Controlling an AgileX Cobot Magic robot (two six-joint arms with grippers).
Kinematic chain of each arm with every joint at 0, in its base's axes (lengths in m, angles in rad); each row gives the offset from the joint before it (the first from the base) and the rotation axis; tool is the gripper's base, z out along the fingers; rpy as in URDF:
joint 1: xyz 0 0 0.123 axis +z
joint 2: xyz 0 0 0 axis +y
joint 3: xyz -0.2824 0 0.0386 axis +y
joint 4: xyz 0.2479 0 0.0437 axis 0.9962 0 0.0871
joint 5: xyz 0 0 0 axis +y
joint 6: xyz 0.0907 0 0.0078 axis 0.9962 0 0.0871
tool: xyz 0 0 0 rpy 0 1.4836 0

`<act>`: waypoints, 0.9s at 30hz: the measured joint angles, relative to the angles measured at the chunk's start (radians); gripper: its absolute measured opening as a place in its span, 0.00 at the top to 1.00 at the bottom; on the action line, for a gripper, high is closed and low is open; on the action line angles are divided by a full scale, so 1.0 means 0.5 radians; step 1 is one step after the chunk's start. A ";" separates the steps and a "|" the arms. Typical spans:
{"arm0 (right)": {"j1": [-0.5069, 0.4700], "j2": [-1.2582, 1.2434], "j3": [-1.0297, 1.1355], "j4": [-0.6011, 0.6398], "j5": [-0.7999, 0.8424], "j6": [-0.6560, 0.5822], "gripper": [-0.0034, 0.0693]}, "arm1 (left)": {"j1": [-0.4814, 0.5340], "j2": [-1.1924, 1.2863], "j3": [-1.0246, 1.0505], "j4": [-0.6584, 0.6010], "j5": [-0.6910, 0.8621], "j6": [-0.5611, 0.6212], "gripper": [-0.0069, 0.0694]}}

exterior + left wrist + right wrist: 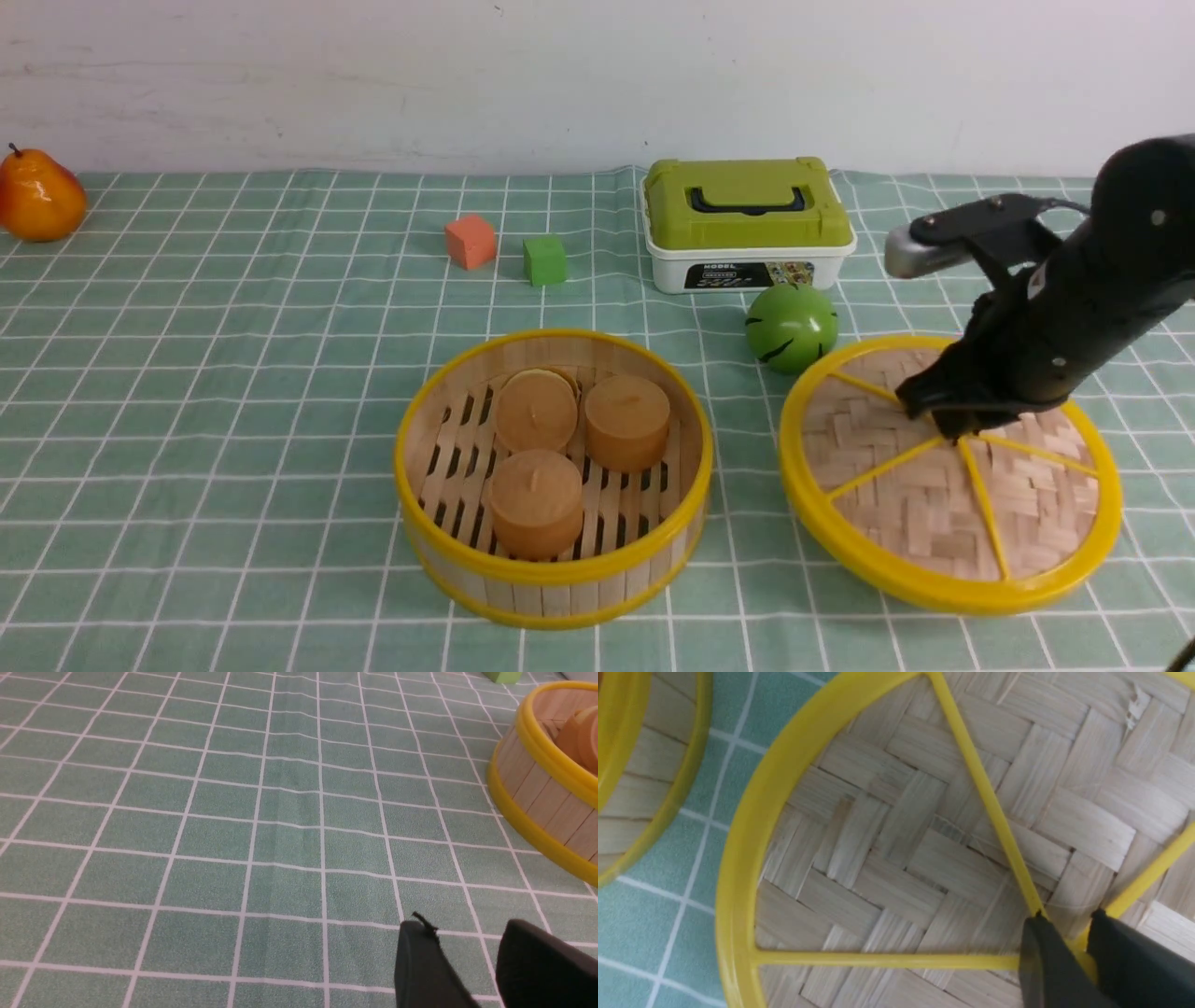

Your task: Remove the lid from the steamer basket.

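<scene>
The steamer basket [551, 571] stands uncovered at the front middle of the checked cloth, with three brown round cakes [535, 409] inside. The lid [934, 523] is to its right, apart from it and tilted toward me; I cannot tell whether it rests on the cloth. My right gripper [952, 425] is shut on the lid's centre knob. In the right wrist view its fingers [1066, 926] straddle the yellow knob over the woven lid [896, 858], with the basket wall [649, 788] at the edge. My left gripper [467, 933] is open and empty over bare cloth, the basket [546, 798] off to one side.
A white box with a green lid [747, 224] stands at the back, with a green ball [791, 327] in front of it, close to the lid's far edge. An orange cube [470, 241] and a green cube [544, 259] lie mid-back. A pear [37, 196] sits far left.
</scene>
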 joint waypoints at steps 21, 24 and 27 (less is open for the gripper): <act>0.000 -0.546 -0.089 0.086 0.230 -0.022 0.55 | 0.000 0.000 0.000 0.000 0.000 0.000 0.60; 0.000 -0.985 0.085 0.110 0.230 -0.023 0.68 | 0.000 0.000 0.000 0.000 0.000 0.000 0.60; 0.000 -1.472 0.355 0.162 0.201 -0.024 0.84 | 0.000 0.000 0.000 0.000 0.000 0.000 0.60</act>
